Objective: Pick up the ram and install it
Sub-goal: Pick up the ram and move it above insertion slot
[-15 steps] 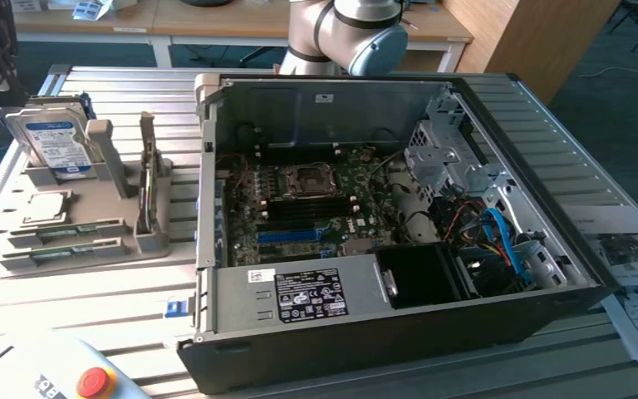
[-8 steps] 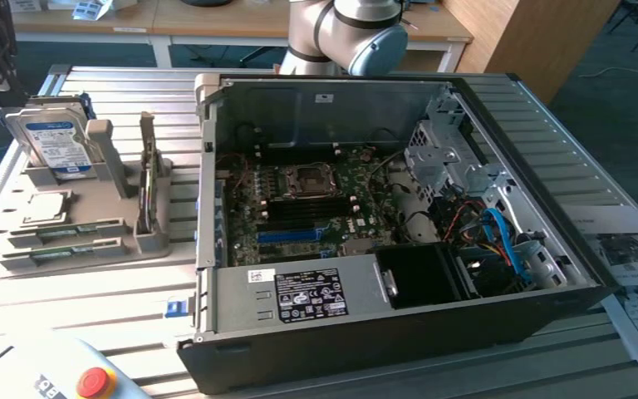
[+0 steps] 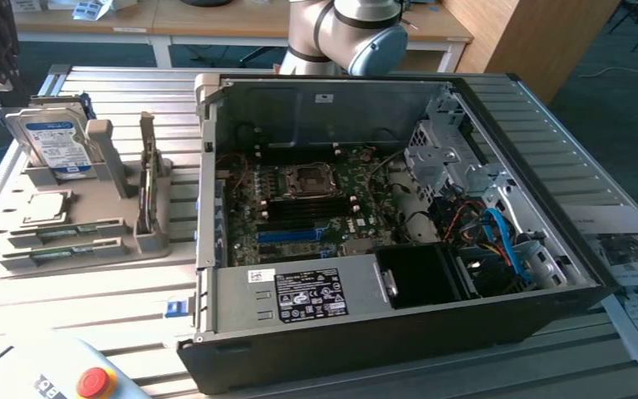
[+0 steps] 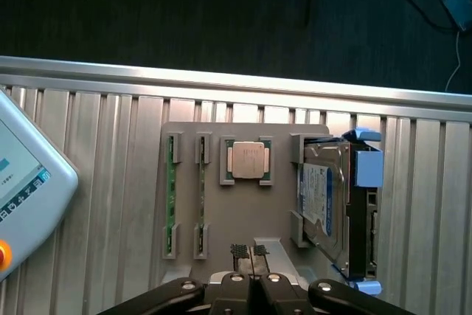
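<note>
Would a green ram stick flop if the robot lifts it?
Probably stiff, not floppy: the ram stick is a thin flat board. Likely light, being far slimmer than the hard drive. It stands on edge in a holder, so it could tip once freed.

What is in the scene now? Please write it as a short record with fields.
tool: shut, holding nothing, over the holder's edge
ram: on edge in a holder slot, not touched
second stick: in the next slot
holder: on the ribbed table; also carries the processor and the hard drive
computer case: open, beside the holder
</note>
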Controlling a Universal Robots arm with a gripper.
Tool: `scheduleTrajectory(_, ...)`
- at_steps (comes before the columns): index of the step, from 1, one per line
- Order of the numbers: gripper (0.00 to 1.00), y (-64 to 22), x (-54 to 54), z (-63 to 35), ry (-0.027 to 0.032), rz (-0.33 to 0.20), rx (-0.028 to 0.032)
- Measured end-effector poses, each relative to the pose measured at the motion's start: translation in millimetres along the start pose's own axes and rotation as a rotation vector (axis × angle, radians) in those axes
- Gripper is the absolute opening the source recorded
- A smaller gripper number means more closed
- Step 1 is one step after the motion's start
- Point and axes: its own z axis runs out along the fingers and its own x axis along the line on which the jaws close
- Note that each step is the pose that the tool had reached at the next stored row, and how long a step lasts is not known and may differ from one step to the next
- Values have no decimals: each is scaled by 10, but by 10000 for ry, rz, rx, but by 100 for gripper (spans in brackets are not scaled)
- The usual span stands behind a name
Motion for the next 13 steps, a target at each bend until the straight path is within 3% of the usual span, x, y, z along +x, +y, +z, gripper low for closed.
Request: scheduleTrajectory(13, 11, 0, 0, 20, 0, 0, 1)
